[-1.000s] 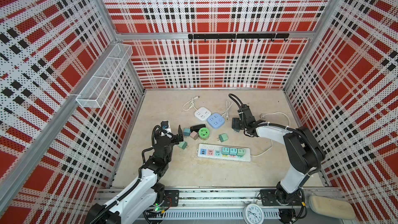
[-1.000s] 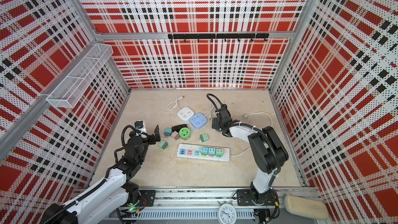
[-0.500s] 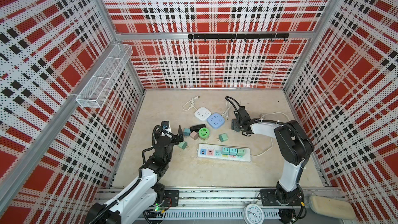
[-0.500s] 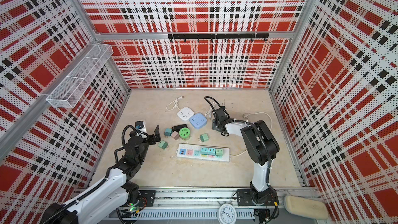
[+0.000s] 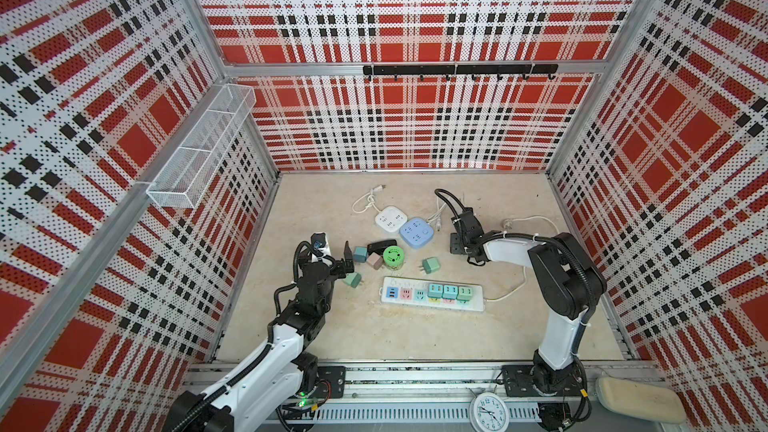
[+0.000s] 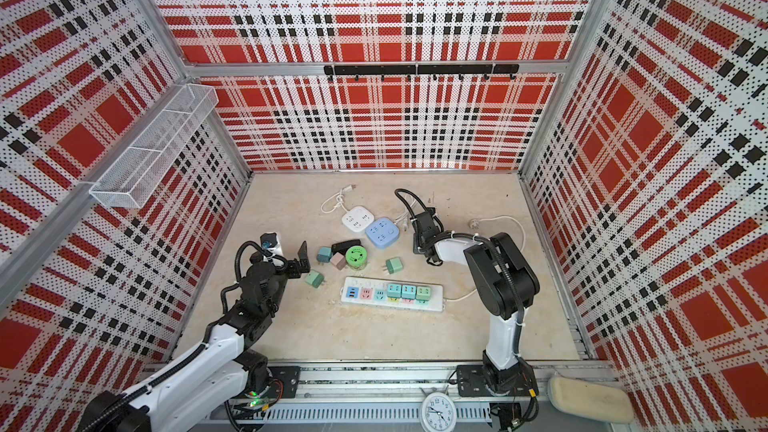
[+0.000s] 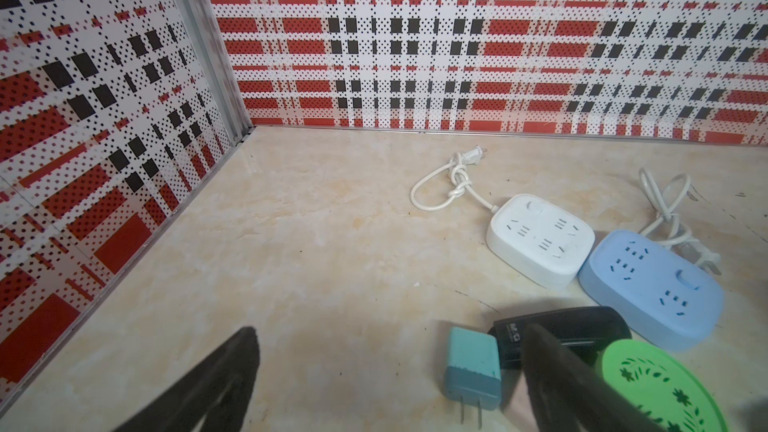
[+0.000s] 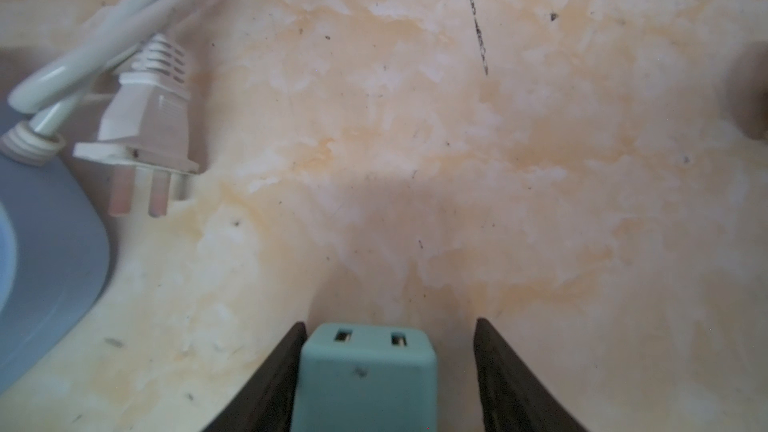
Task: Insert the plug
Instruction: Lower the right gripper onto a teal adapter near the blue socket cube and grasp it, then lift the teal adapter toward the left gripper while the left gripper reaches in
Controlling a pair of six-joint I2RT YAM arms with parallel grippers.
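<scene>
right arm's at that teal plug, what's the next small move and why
Probably close the right gripper fully on the teal plug. It sits between the jaws with one jaw against it, but a gap shows on the other side, so lifting now would likely leave it behind.

On the counter [image 5: 374, 334], the white power strip [image 5: 405, 295] carries three plugs [image 5: 449, 290]; a loose green plug [image 5: 430, 265] lies just above it.

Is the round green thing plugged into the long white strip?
No, the round green thing stands on the table, apart from the long white strip.
</scene>
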